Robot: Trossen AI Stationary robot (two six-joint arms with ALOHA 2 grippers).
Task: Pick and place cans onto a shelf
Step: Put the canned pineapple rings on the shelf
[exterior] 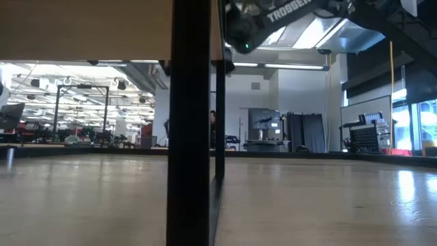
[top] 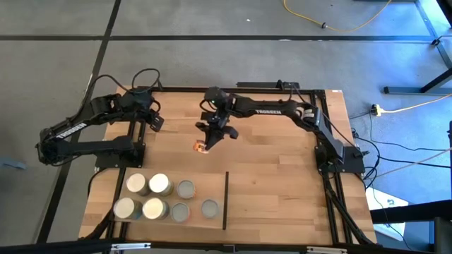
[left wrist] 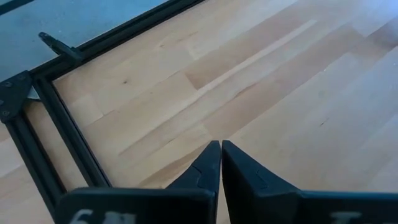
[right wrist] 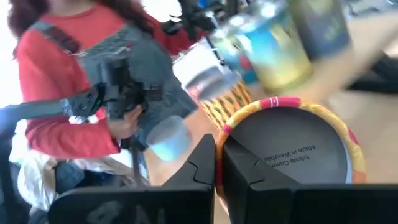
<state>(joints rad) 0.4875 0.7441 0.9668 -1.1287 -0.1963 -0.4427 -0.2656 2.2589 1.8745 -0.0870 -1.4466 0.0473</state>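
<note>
Several cans (top: 159, 184) with cream or grey tops stand upright in two rows on the pale shelf panel (top: 205, 185) at the table's near left, edged by a thin black strip (top: 226, 201). My right gripper (top: 210, 135) is over the table's middle, shut on a small orange-rimmed can (top: 200, 147), whose dark grey end (right wrist: 292, 146) faces the right wrist camera. My left gripper (top: 154, 121) is shut and empty over the far left of the table (left wrist: 220, 152). My right gripper pinches the can's orange rim (right wrist: 227, 128) at its dark grey end between its two fingers. The can sits tipped in the hold, that end turned toward the wrist. In the high view it sits just beyond the fingers, toward the near left.
The black metal frame (left wrist: 37, 118) runs along the table's far and left edges. A person in a red top (right wrist: 68, 68) shows blurred in the right wrist view. A dark upright bar (exterior: 190, 123) blocks the middle of the low view. Bare planks (top: 282, 190) lie right of the strip.
</note>
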